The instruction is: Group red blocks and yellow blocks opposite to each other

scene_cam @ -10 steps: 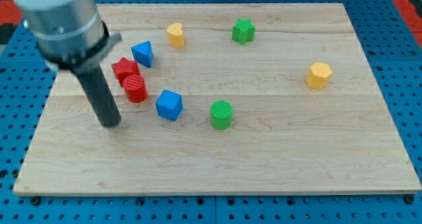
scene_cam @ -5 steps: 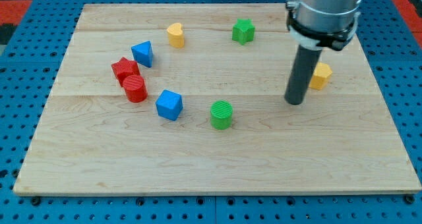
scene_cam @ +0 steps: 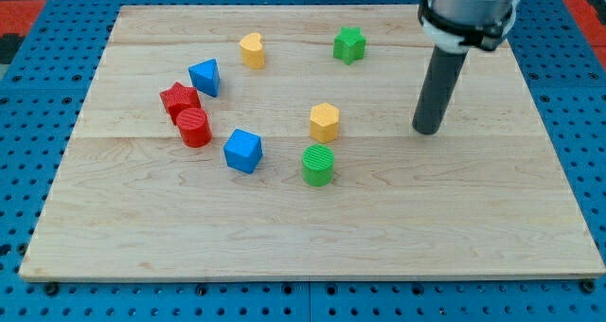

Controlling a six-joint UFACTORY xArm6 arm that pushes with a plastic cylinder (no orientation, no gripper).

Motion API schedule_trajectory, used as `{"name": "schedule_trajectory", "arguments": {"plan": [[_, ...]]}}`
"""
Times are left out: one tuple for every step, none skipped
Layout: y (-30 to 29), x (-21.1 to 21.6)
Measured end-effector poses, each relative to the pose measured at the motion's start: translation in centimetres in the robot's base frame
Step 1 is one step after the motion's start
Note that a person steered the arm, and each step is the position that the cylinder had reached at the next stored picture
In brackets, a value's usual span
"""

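Observation:
A red star block point(scene_cam: 179, 99) and a red cylinder point(scene_cam: 194, 128) touch each other at the view's left. A yellow heart block point(scene_cam: 252, 49) sits near the view's top. A yellow hexagonal block point(scene_cam: 325, 122) sits mid-board, just above a green cylinder point(scene_cam: 319, 165). My tip point(scene_cam: 427, 131) rests on the board to the right of the yellow hexagonal block, well apart from it.
A blue block point(scene_cam: 204, 77) lies beside the red star and a blue cube point(scene_cam: 243, 151) beside the red cylinder. A green star block point(scene_cam: 349, 44) sits near the top. The wooden board point(scene_cam: 454, 227) lies on a blue pegboard.
My rod swept from the view's left to the right side. The yellow hexagonal block went from the right to mid-board, above the green cylinder. The other blocks stayed put.

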State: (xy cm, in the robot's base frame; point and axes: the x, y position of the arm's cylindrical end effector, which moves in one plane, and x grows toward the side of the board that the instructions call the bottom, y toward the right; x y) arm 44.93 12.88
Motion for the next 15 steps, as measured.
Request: {"name": "schedule_trajectory", "arguments": {"plan": [[-5.7, 1.5], [-10.3, -2.2], [-14.6, -5.5], [-11.3, -4.7], [-15.9, -4.4], [-17.6, -6.1], [-18.2, -11.8], [-15.4, -12.3], [-14.9, -13.7], [-16.8, -13.6], [-18.3, -13.6], [-18.8, -14.0], [-16.5, -20.7], [-17.8, -25.6], [-22.9, -24.0]]}}
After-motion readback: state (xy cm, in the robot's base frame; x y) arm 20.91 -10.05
